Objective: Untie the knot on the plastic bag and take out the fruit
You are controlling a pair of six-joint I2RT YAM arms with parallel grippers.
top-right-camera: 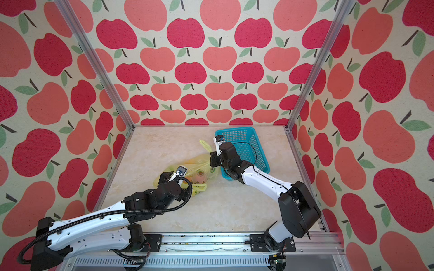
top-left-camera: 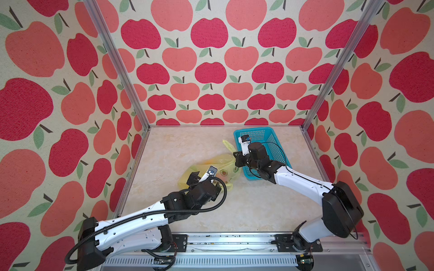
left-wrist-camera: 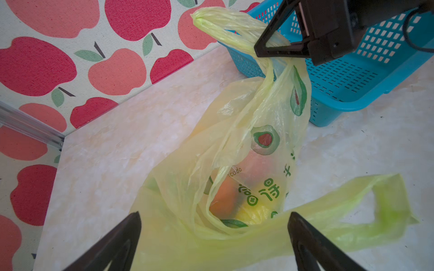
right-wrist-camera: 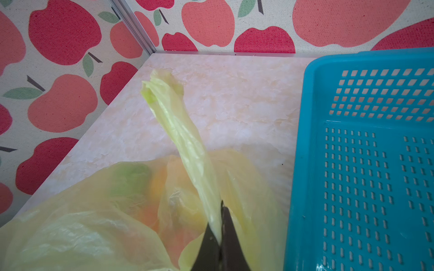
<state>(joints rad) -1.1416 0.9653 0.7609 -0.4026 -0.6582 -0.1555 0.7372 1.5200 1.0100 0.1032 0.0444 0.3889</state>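
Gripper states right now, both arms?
Left gripper: open, holding nothing, over the bag.
Right gripper: closed on one handle.

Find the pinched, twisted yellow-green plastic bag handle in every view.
In a top view: the twisted yellow-green plastic bag handle stands mid-picture.
In a top view: mid-picture too.
Left wrist: its crumpled tip juts past the right gripper.
Right wrist: its length rises from the shut jaws.
Shared landmark: the teal perforated plastic basket, beside it everywhere.

Basket (top-right-camera: 239, 135) (teal) beside plastic bag (top-right-camera: 197, 162)
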